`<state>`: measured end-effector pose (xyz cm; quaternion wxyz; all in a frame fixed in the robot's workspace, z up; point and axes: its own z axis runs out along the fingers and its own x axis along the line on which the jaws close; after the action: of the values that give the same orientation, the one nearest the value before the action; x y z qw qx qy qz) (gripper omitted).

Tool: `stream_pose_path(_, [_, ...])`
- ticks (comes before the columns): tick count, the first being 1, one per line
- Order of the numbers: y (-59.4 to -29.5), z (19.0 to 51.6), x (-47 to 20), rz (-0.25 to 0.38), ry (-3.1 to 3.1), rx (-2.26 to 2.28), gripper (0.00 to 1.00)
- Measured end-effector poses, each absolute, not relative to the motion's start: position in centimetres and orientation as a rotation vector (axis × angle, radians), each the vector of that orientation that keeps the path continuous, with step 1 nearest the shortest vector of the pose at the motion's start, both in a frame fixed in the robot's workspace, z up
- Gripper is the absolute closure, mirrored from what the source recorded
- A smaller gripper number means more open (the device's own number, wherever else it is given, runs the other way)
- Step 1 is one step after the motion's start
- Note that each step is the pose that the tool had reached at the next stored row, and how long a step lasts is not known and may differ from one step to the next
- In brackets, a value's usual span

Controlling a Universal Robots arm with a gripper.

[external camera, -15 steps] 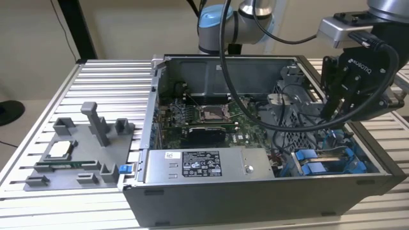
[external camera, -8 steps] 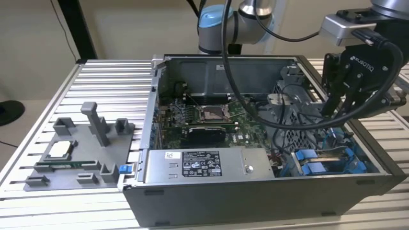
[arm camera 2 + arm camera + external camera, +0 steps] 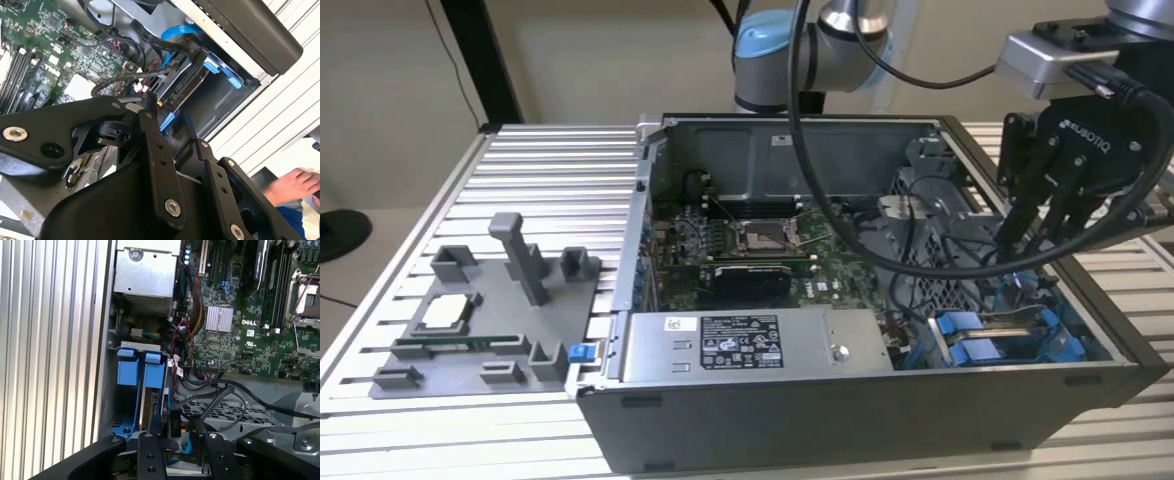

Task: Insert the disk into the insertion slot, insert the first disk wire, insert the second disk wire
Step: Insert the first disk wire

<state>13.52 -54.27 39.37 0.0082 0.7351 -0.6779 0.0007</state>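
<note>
The disk (image 3: 148, 401) sits edge-on inside the insertion slot (image 3: 131, 345) at the case's front corner, its blue carrier frame (image 3: 154, 376) facing out. In the second wrist view the disk (image 3: 189, 86) lies in the bay under a blue cable (image 3: 175, 31). My gripper (image 3: 175, 434) hangs just over the disk's end, with a black wire connector (image 3: 175, 421) right at its tip. A black braided wire (image 3: 117, 81) runs to the gripper (image 3: 170, 117). In the exterior view the gripper (image 3: 1041, 240) hovers above the blue carriers (image 3: 974, 348) on that view's right.
The open computer case (image 3: 854, 420) holds a motherboard (image 3: 747, 250) and a grey power-supply box (image 3: 747, 345). Loose cables (image 3: 240, 400) cross the perforated metal beside the bay. A grey fixture (image 3: 494, 320) stands on the slatted table. A person's hand (image 3: 290, 182) rests beyond the case.
</note>
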Motion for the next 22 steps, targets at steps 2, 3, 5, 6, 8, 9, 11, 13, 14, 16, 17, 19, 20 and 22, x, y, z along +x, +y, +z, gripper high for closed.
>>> stream_pose_path(2, [-54.43, 39.37, 13.49, 0.002, -2.122, 2.295, 0.0])
stream_pose_path(3, [-54.42, 39.36, 13.42, 0.002, -2.126, 2.291, 0.0])
stream_pose_path(5, [-54.43, 39.35, 13.14, 0.002, -2.133, 2.285, 0.0])
stream_pose_path(6, [-54.43, 39.34, 13.05, 0.002, -2.136, 2.282, 0.0])
stream_pose_path(8, [-54.44, 39.33, 12.94, 0.002, -2.145, 2.274, 0.0])
stream_pose_path(9, [-54.43, 39.33, 12.9, 0.002, -2.15, 2.269, 0.0])
stream_pose_path(11, [-54.39, 39.32, 12.82, 0.002, -2.16, 2.259, 0.0])
stream_pose_path(13, [-54.31, 39.3, 12.79, 0.002, -2.167, 2.253, 0.0])
stream_pose_path(14, [-54.27, 39.28, 12.78, 0.002, -2.169, 2.251, 0.0])
stream_pose_path(16, [-54.2, 39.26, 12.78, 0.003, -2.172, 2.249, 0.0])
stream_pose_path(17, [-54.17, 39.23, 12.78, 0.002, -2.172, 2.249, 0.0])
stream_pose_path(19, [-54.17, 39.19, 12.78, 0.001, -2.173, 2.25, 0.0])
stream_pose_path(20, [-54.17, 39.18, 12.78, 0.0, -2.174, 2.25, 0.0])
stream_pose_path(22, [-54.16, 39.13, 12.78, -0.001, -2.175, 2.251, 0.0])
